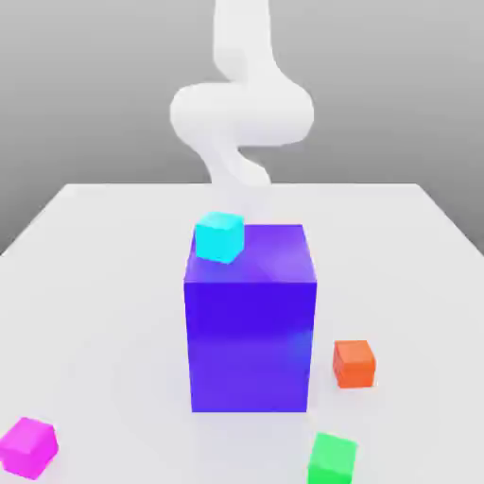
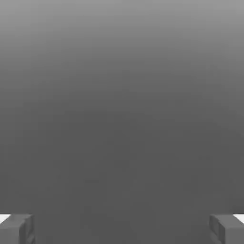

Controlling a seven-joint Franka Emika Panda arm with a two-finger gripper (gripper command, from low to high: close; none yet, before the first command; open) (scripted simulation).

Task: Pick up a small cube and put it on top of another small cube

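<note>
The gripper (image 2: 122,229) stands open and empty; picking comes first, perhaps the cyan cube (image 1: 219,237); next, align above it.

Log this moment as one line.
fingers: open, empty | cyan cube: on blue block | stacking: not done

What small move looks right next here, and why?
Probably lift the gripper a little, then head for one of the small cubes: its fingers stand wide apart with nothing between them, while the cyan cube sits on the large blue block and the orange cube rests on the table.
</note>
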